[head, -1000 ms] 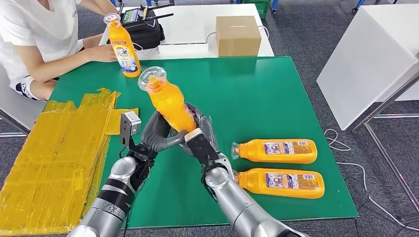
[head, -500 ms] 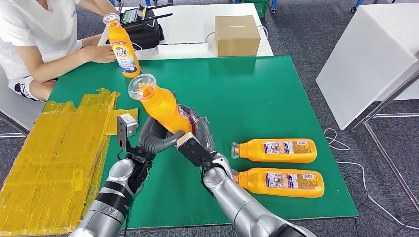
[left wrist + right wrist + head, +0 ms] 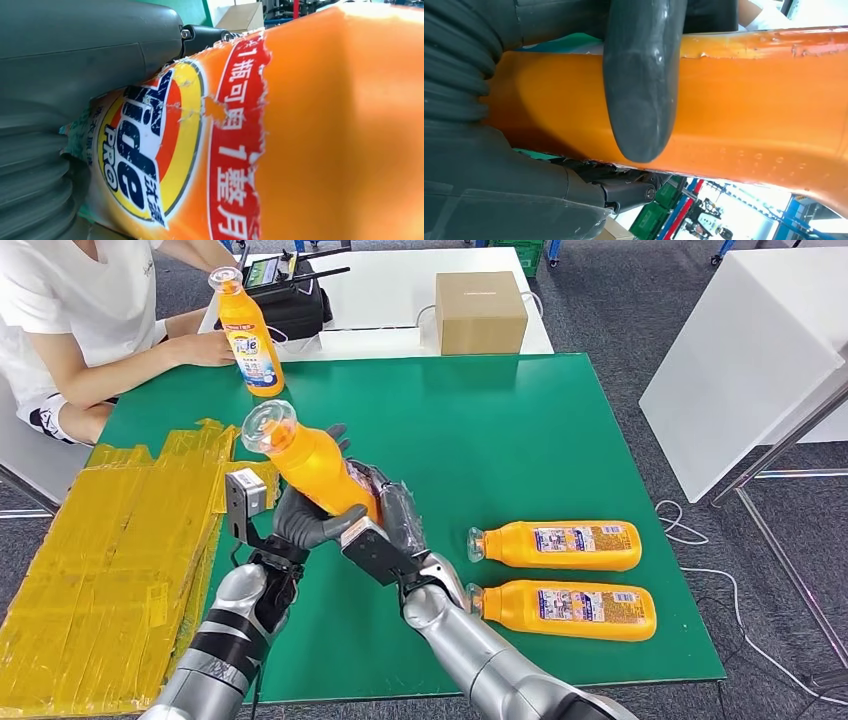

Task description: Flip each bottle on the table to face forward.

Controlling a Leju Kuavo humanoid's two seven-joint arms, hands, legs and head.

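Above green table (image 3: 520,430), left robot hand (image 3: 305,520) and right robot hand (image 3: 385,525) both clasp tilted orange bottle (image 3: 310,462).

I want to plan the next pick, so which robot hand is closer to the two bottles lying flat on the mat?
Right. The right hand grips the raised bottle just beside the two lying bottles; the left hand grips it from the side away from them.
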